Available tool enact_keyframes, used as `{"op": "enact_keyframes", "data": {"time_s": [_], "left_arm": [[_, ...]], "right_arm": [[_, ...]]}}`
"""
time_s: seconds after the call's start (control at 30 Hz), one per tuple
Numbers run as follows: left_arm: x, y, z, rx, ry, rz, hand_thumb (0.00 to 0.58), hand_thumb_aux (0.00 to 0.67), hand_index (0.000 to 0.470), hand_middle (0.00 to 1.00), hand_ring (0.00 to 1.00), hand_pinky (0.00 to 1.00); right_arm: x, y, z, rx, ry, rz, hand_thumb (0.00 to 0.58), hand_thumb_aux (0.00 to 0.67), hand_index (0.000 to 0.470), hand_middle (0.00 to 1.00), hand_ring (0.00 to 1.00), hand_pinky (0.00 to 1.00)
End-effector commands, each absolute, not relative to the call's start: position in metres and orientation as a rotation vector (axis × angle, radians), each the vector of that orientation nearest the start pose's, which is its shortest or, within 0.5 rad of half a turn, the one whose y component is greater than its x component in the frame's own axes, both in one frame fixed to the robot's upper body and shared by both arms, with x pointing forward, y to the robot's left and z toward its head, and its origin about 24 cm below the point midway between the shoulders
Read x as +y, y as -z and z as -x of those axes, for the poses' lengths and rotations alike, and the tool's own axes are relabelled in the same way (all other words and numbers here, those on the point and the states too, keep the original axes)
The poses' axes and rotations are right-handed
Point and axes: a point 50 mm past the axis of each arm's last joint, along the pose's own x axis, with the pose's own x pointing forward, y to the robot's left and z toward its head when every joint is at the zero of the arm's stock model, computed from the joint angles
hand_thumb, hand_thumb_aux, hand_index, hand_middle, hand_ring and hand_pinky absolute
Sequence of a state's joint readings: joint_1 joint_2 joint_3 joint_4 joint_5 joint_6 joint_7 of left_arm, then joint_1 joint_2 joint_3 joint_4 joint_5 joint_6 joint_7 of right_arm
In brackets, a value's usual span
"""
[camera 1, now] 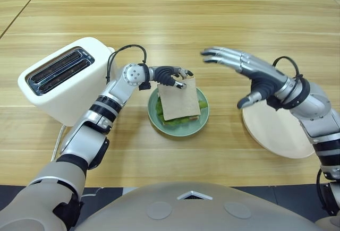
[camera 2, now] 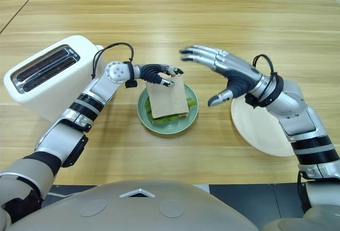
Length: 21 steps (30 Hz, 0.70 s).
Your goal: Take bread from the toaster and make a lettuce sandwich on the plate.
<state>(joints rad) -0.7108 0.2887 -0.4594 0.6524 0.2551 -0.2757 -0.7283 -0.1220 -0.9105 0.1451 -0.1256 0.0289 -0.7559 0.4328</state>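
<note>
On the wooden table (camera 1: pixel 175 8), by descending size: a white toaster (camera 1: pixel 64 101) at left; a bare cream plate (camera 1: pixel 276 135) at right, partly under the right forearm; a green plate (camera 1: pixel 180 131) at centre, carrying lettuce (camera 2: pixel 170 118). A bread slice (camera 1: pixel 179 102) leans over the lettuce, its lower edge apparently resting there and its upper corner pinched by the left robot hand (camera 1: pixel 169 75). The right robot hand (camera 1: pixel 255 74) hovers spread wide, holding nothing, above the gap between the two plates. The step in hand is probably laying the top slice. It should be lowered flat and square over the lettuce, inside the rim, before the pinch opens, since an early release could let it slide. Open room lies on the far side of the table. The toaster crowds the left forearm, and the right robot hand is near the slice's right edge.
</note>
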Motion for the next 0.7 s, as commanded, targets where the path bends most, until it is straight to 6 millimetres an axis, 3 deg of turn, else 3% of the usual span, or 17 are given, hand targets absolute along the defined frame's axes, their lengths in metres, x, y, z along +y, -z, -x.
{"op": "enact_keyframes", "data": {"time_s": [0.03,0.4,0.63,0.67,0.7], "left_arm": [[0.07,-0.068,-0.341,0.008,1.153,-0.9,0.58,0.67,0.47,0.0,0.0,0.0],[0.068,-0.061,-0.343,0.005,1.156,-0.892,0.58,0.67,0.47,0.0,0.0,0.0],[0.066,-0.061,-0.343,-0.011,1.15,-0.888,0.58,0.67,0.47,0.0,0.0,0.0],[0.065,-0.062,-0.344,-0.018,1.142,-0.886,0.58,0.654,0.459,0.0,0.0,0.0],[0.065,-0.065,-0.345,-0.029,1.129,-0.884,0.562,0.552,0.387,0.0,0.0,0.0]], "right_arm": [[-0.188,-0.138,-0.211,-0.544,-1.076,1.019,0.0,0.0,0.0,0.0,0.0,0.0],[-0.188,-0.059,-0.23,-0.192,-1.195,1.27,0.0,0.0,0.0,0.0,0.0,0.0],[-0.193,-0.038,-0.222,-0.063,-1.281,1.345,0.0,0.0,0.0,0.0,0.0,0.0],[-0.194,-0.035,-0.221,-0.049,-1.288,1.358,0.0,0.0,0.0,0.0,0.0,0.0],[-0.194,-0.033,-0.221,-0.038,-1.297,1.366,0.0,0.0,0.0,0.0,0.0,0.0]]}}
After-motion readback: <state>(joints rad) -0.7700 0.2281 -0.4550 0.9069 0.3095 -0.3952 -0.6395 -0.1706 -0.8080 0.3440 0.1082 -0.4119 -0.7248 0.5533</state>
